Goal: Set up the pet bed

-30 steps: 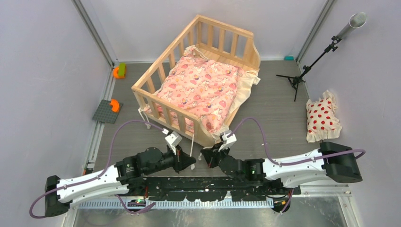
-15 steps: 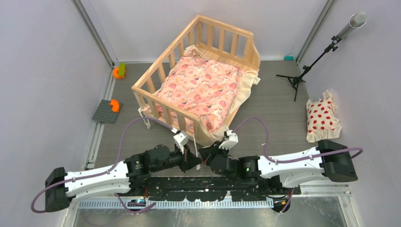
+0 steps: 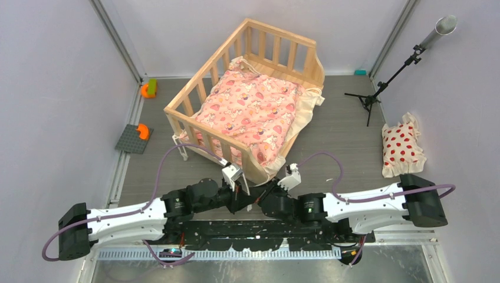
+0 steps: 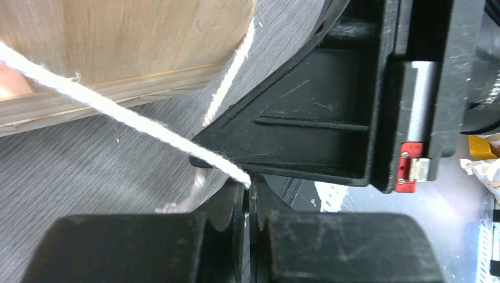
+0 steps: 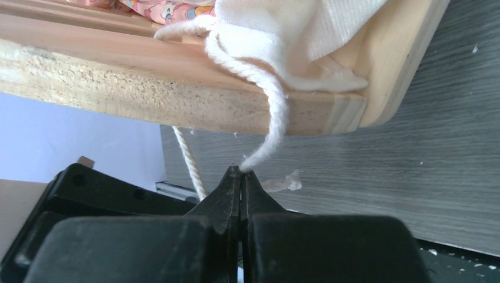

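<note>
The pet bed stands at upper centre of the top view and contains a pink cushion. Left gripper: fully closed, pinching a tie. Right gripper: fully closed, pinching a second tie. A dotted pillow lies at right on the grey table.

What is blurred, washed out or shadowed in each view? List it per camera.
Top external: even, soft light, and the pet bed is sharp throughout. Left wrist: the pinched cord is crisp, but the left fingers close to the lens are soft. Right wrist: the bed's wood grain and the second cord are sharp, the right fingers are blurred, and the cream cloth is washed out.
</note>
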### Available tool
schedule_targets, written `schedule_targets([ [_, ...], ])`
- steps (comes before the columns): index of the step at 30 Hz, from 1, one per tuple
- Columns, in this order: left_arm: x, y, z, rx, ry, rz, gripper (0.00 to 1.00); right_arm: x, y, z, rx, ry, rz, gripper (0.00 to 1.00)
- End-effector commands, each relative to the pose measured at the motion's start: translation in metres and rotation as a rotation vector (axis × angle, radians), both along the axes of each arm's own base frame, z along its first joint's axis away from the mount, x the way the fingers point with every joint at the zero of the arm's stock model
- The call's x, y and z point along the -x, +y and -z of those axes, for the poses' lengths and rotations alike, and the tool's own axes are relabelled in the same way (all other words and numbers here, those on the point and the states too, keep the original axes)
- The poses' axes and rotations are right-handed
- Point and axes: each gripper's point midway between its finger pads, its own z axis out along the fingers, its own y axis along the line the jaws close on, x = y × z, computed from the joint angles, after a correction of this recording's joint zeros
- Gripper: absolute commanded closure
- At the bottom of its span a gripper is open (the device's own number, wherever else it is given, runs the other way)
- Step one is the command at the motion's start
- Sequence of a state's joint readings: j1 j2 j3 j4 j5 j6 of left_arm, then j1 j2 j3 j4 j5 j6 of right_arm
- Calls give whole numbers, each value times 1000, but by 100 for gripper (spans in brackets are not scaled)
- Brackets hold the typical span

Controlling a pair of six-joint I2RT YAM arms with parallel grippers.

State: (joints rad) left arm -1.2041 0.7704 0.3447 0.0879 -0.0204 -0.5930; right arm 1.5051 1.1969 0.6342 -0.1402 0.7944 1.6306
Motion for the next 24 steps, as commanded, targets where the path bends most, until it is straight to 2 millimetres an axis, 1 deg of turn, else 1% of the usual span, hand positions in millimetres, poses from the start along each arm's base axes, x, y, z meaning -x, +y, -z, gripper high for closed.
schedule_targets([
  [1,-2,-12,-29,59,-53,28,96,-3,-5,-14,-163,77,99,99],
  [4,-3,-14,-28,48,-59,29,89,-3,-8,-11,-200,107,124,99],
  [10,-6,-13,-29,30,-67,24,67,-3,-12,-5,-249,153,161,99],
  [12,-6,-13,-27,21,-69,22,61,-4,-11,-5,-272,161,171,99],
  [17,-7,-10,-21,3,-61,11,57,-5,-9,-2,-329,185,179,99],
  [18,-7,-10,-19,-3,-56,8,56,-5,-9,-1,-345,193,179,99],
  [19,-7,-9,-18,-6,-50,4,52,-5,-9,1,-352,198,181,99],
  [20,-7,-9,-17,-7,-45,2,51,-5,-7,-1,-383,203,179,99],
  [22,-8,-9,-16,-12,-32,-7,51,-6,-5,0,-412,215,179,99],
  [24,-7,-10,-13,-21,-25,-4,57,-6,-3,0,-426,222,178,100],
])
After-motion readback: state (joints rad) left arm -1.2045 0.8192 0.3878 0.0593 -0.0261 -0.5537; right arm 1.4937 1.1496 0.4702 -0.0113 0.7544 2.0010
